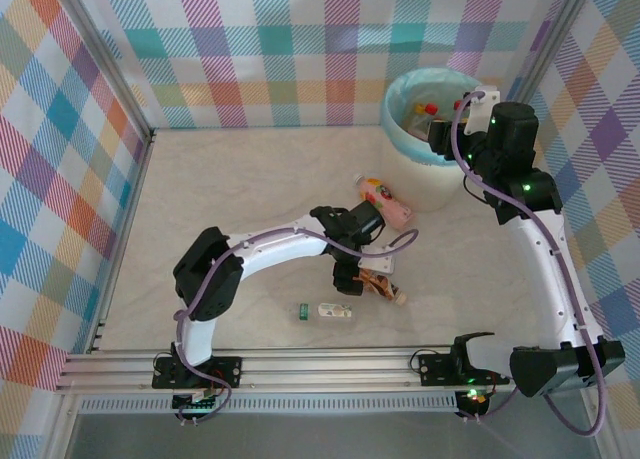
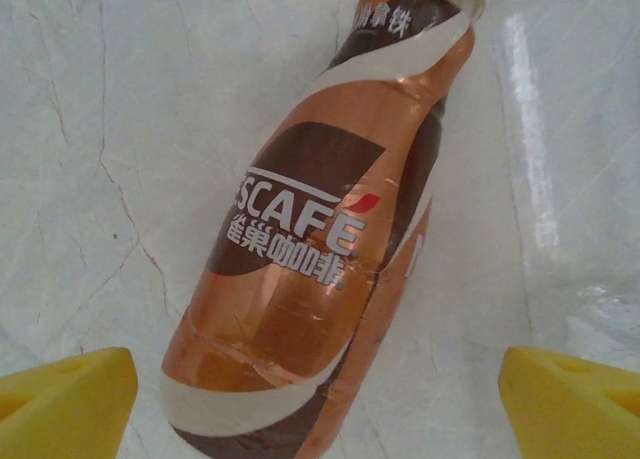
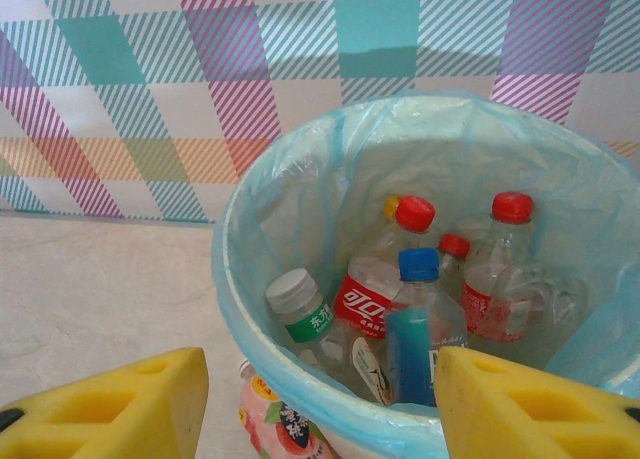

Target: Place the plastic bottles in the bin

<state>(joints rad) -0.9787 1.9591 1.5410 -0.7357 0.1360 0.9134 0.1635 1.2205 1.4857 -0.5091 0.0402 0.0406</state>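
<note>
**A:** While the left claw (image 2: 318,394) hangs wide open over the brown coffee bottle (image 2: 330,259), a yellow finger on either side and neither touching it, which step would you call this?

**B:** The pick-up, I'd say. That bottle lies on its side on the table (image 1: 230,179), so the next move calls for a straight descent and a squeeze across its body.

**A:** And the right claw (image 3: 320,379)?

**B:** Open and empty, poised above the bin (image 3: 225,279), where several bottles (image 3: 372,289) already stand. A pink bottle (image 1: 385,201) lies just beside the bin's foot and a clear bottle (image 1: 327,312) nearer the arms' bases, so I judge three remain.
</note>
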